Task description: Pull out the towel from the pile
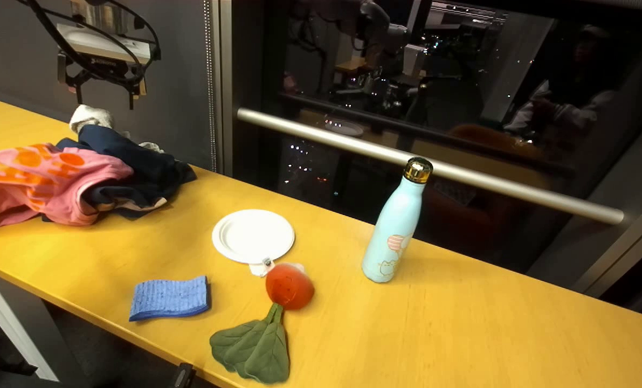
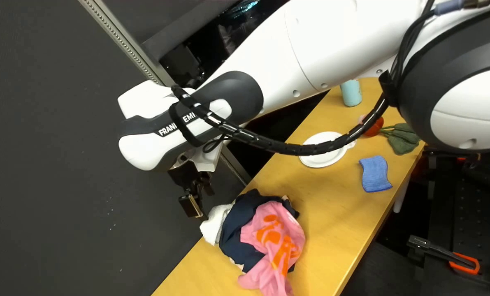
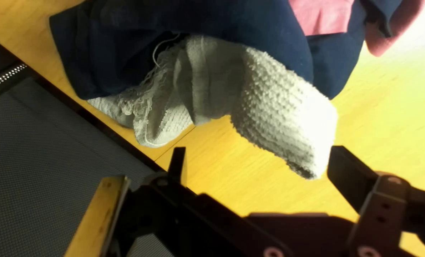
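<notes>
Nearest the camera, the white robot arm (image 2: 310,49) stretches across an exterior view, the yellow worktop (image 1: 434,334) beyond. Upon that lies a pile of clothes (image 2: 257,238); from under its navy cloth (image 3: 233,21) juts the white towel (image 3: 276,107). Beside the towel's corner, the claw (image 3: 258,157) sits released, fingers (image 3: 351,175) parted.

End effector (image 2: 199,201) at fabric pile (image 2: 245,211)
The fabric pile, on the tabletop (image 2: 323,222), comprises a white towel (image 2: 215,224), dark blue fabric (image 2: 234,232) and orange-printed pink fabric (image 2: 275,240). The end effector is above its white towel side; contact cannot be determined. Upper right of the fabric pile: white plate (image 2: 322,159), blue cloth (image 2: 375,174); farther out, vegetable-shaped item (image 2: 400,136), light blue bottle (image 2: 351,94).
</notes>
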Available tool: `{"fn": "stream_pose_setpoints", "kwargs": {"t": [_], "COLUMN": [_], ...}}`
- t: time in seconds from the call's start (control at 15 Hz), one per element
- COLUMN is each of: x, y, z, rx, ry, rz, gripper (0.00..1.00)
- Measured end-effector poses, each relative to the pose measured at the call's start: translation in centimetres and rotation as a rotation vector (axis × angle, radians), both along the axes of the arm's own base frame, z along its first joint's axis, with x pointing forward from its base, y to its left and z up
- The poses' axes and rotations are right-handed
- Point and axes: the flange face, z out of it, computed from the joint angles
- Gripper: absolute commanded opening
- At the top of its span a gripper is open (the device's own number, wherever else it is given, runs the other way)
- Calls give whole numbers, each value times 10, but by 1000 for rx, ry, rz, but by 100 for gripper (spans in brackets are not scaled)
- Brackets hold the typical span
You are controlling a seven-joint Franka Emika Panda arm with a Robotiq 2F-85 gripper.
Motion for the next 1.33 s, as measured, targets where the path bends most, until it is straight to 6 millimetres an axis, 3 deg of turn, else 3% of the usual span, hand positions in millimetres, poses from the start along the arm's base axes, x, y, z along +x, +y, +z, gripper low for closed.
{"fn": "stream_pose_setpoints", "kwargs": {"t": [0.07, 0.73, 0.87, 1.07, 1.33], "x": [-1, -4, -5, -3, 3], "y": [2, 7, 6, 2, -13], "z": [-1, -16, -17, -14, 10], "rx": [-1, -7, -6, -2, 9], "ry": [4, 31, 39, 36, 9], "rz": [2, 5, -2, -14, -38], "gripper": [82, 5, 0, 1, 1]}}
